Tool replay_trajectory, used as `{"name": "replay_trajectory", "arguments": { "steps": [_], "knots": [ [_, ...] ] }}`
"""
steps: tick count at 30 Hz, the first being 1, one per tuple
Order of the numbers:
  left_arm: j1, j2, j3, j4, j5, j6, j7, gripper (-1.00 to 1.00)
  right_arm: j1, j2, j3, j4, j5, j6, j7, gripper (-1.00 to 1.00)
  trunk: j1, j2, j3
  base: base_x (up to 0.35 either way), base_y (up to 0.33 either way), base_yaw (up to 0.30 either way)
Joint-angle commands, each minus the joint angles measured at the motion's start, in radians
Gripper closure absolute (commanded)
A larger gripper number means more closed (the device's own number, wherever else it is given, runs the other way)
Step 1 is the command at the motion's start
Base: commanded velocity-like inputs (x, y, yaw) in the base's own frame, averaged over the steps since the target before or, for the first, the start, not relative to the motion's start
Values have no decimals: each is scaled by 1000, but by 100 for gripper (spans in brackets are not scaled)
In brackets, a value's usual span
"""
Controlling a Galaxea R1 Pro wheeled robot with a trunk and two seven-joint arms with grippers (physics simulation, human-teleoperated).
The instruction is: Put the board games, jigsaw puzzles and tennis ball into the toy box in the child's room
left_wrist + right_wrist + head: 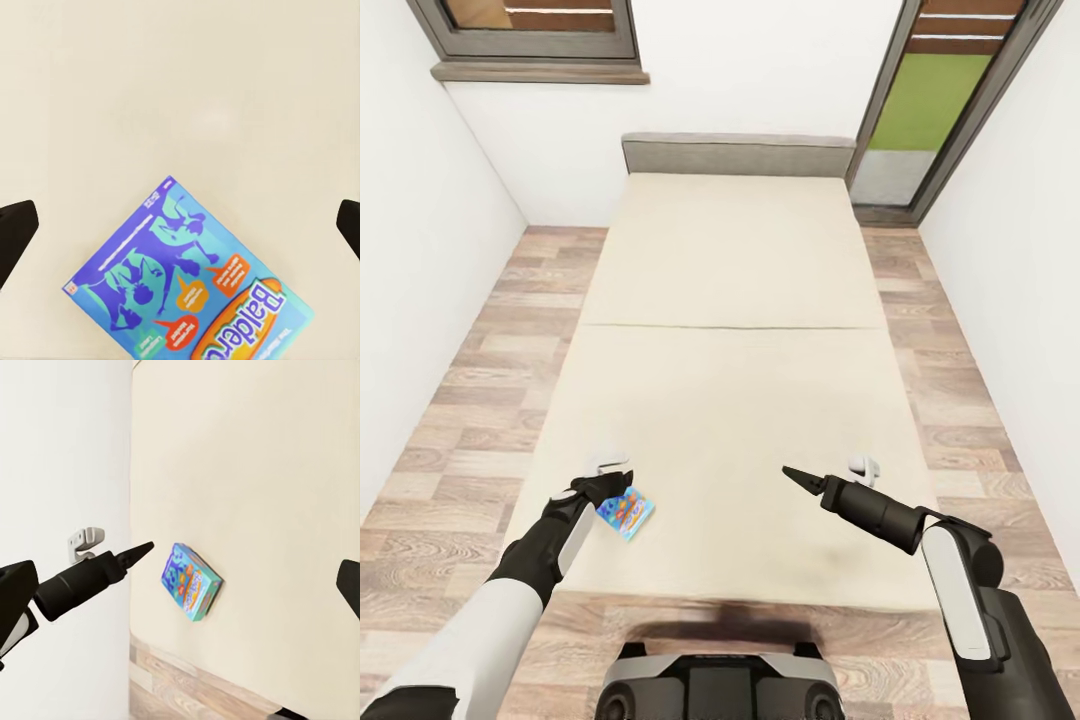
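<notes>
The small blue flat board-game box (627,512) lies flat on the beige mattress of the bed (740,300), near its foot. The left tool (603,487) hovers just above it, fingers spread apart. The right tool (797,478) hangs apart; it is open and empty. A flat box could slip from a shallow pinch.

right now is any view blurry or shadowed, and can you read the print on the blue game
Head view: soft even light, a faint shadow on the bed near its foot end, walls splayed by a wide lens. Left wrist view: the blue board game is fairly sharp, its title cut off at the frame edge after "Balder", small print unreadable. Right wrist view: the left end effector looks crisp, no glare.
</notes>
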Motion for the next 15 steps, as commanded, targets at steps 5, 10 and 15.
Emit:
{"name": "replay_trajectory", "arguments": {
  "steps": [5,10,15],
  "knots": [
    [-40,1,-1,-2,12,20,6,-100,-1,3,-1,0,3,6,5,-100,0,-2,-10,0,0,0],
    [-63,0,-1,-2,12,24,7,-100,-1,4,6,0,3,6,5,-100,0,-2,-18,0,0,0],
    [-67,0,-1,-2,10,25,7,-100,-1,4,11,0,4,6,5,-100,0,-2,-26,0,0,0]
  ]
}}
